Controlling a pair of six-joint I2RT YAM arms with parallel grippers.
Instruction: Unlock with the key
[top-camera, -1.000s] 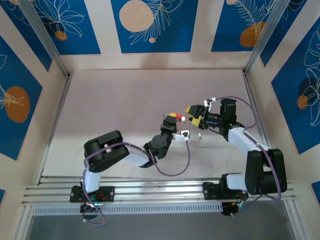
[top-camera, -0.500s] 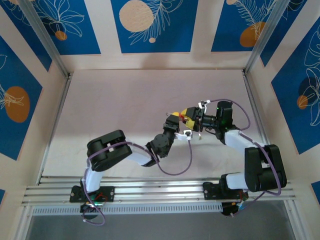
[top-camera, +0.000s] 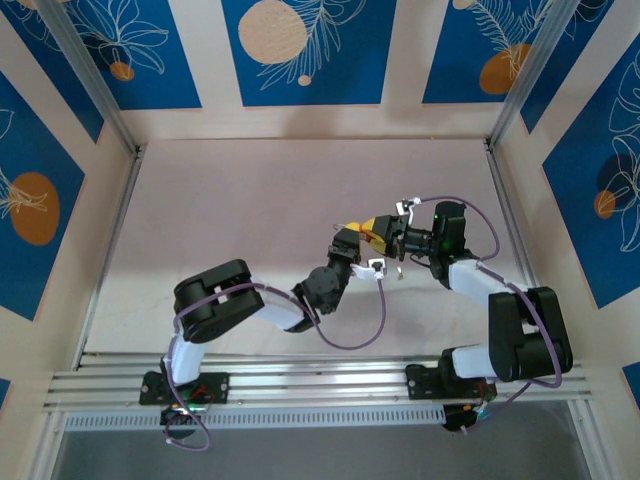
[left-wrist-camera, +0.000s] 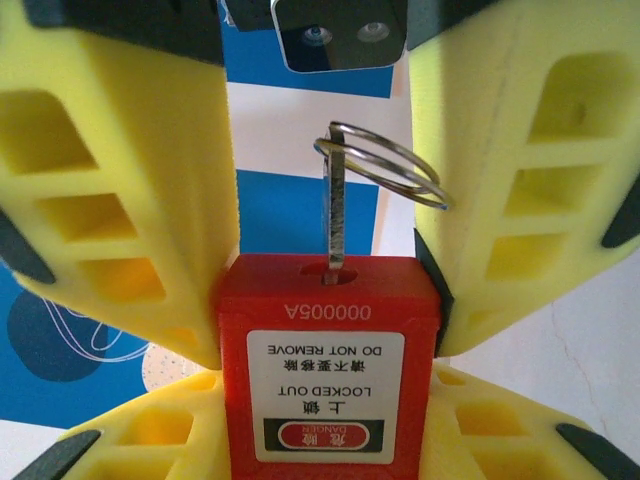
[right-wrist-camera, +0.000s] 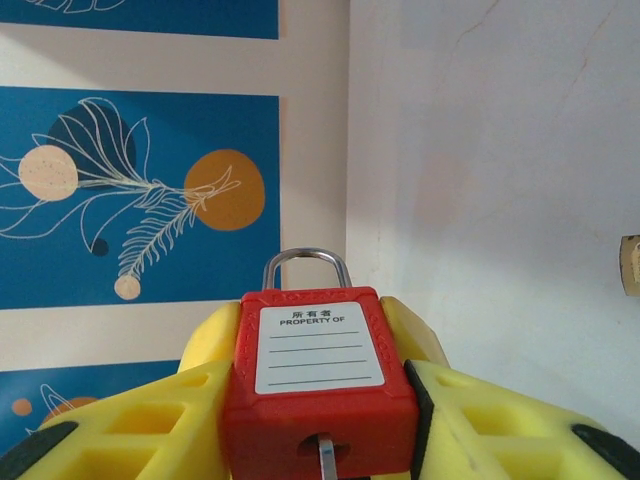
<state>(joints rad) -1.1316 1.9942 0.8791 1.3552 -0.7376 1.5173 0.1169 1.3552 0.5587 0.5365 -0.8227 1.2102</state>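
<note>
Key (left-wrist-camera: 335, 215), likely stiff, slick metal, sits in red padlock (left-wrist-camera: 327, 310) clamped by left pincer (left-wrist-camera: 327, 440); right pincer (right-wrist-camera: 315, 350), closing, flanks the padlock's sides too.

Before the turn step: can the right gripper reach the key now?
No: the key sticks out of the padlock held by the left gripper; the right gripper's fingertips are at the padlock's sides, its body between.

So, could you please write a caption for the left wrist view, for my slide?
Left gripper holds the red padlock, key inserted; the right gripper is closing on the padlock's sides too.
</note>
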